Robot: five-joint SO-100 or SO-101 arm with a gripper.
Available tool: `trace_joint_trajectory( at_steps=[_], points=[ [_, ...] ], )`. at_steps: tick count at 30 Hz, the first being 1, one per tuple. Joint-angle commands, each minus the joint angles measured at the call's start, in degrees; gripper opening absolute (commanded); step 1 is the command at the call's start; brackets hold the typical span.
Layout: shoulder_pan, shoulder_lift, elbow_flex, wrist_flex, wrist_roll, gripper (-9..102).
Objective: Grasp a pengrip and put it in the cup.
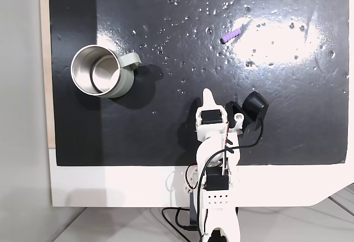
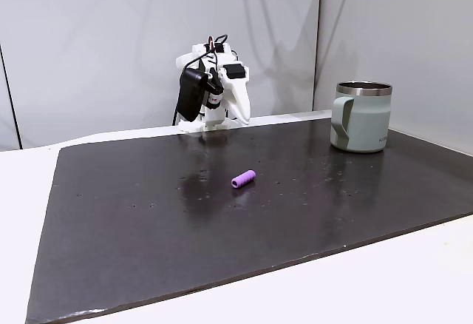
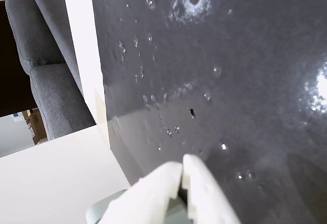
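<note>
Fixed view from above: your white fingers [image 1: 207, 94], pressed together and empty, point up-frame; the tiny purple ribbed pengrip [image 1: 230, 35] lies well ahead, slightly right, long axis diagonal.

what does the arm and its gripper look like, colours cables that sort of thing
The arm is white plastic with black servo blocks set into its joints. A thin black cable loops along its side, with a bit of red wire near the base. A black camera is mounted beside the wrist. The gripper has two smooth white fingers tapering to rounded tips.
</note>
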Motion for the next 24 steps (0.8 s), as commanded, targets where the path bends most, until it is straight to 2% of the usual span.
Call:
trace_joint_trajectory(
  at_steps=[1,12,19,24],
  points=[
    [-4.8,0.7,-0.2,-0.3,-1.9,0],
    [-3.8,0.7,-1.8,1.8,-1.8,0],
    [1.7,-0.3,-14.8,8.2,-5.8,0],
    [6.8,-11.4,-26.1,8.8,-7.0,0]
  ],
)
